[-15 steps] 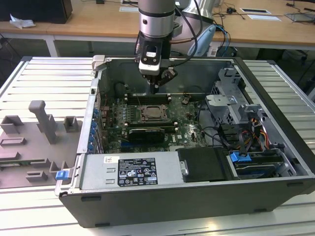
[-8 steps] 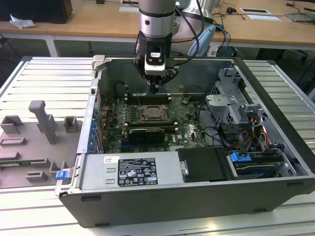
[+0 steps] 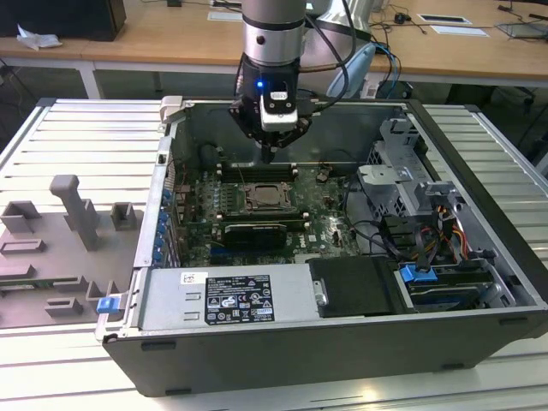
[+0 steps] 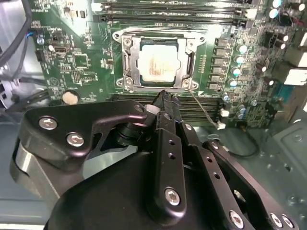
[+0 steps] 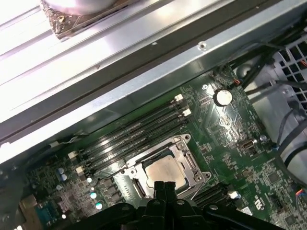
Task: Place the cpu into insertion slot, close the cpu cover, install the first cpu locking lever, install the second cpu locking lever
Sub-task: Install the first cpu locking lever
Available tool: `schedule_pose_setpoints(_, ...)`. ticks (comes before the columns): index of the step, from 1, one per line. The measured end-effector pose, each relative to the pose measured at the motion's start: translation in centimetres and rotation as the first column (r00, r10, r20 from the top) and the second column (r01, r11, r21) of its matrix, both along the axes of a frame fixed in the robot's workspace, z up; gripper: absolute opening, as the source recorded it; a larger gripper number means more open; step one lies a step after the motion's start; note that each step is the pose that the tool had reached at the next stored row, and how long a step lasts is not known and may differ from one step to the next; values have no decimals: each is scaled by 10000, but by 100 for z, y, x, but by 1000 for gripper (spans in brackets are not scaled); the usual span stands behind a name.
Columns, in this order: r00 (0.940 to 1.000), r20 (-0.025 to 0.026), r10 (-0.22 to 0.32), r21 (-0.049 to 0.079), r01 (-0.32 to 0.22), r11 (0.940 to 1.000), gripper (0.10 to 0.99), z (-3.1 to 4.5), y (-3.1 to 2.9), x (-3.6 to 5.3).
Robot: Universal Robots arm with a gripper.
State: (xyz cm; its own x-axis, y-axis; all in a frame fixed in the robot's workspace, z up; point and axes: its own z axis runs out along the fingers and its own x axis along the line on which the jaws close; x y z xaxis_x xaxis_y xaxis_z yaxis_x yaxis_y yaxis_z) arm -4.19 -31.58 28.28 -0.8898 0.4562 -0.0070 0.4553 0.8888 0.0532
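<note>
Task stage: the cpu (image 4: 156,61) is sitting in the insertion slot (image 3: 251,204) on the green motherboard (image 4: 81,62), so the placing step appears done.
Cover: the cpu cover (image 4: 134,62) is lying flat around the chip, its window framing the pale metal top. Judged from this, the closing step is also done.
Levers: whether either locking lever is latched cannot be told. A thin wire (image 4: 204,109) is running out from one corner of the socket across the memory slots (image 4: 192,112). It could be a lever or a loose cable.
Gripper: the gripper (image 4: 163,98) is hovering just above the memory slots beside the socket, touching nothing.
Fingers: the fingers (image 5: 158,189) are pressing together and pinching nothing.
Exterior view: the arm is hanging upright inside the open computer case (image 3: 257,360), with the gripper (image 3: 268,156) hovering over the far side of the socket. Gray holders (image 3: 73,214) are standing on the table at the exterior view's left.
Second wrist view: this view is looking nearly straight down on the chip and frame, giving the clearest check of seating.
First wrist view: the chip (image 5: 165,171) is appearing close to the closed tips, with the case wall (image 5: 144,81) rising beyond the board.
</note>
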Motion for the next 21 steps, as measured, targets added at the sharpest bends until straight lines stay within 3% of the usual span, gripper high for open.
schedule_pose_setpoints(5, 9972, 0, 753, 0, -753, 9972, 106, 0, 0, 3)
schedule_pose_setpoints(12, 9824, 0, 1866, 0, -1866, 9824, 106, 0, 0, 8)
schedule_pose_setpoints(15, 9722, 0, 2343, -1, -2343, 9722, 106, 0, 1, 9)
schedule_pose_setpoints(18, 9572, -1, 2893, -2, -2893, 9572, 106, 0, 1, 10)
schedule_pose_setpoints(21, 9378, -4, 3471, -10, -3471, 9378, 106, -1, 1, 10)
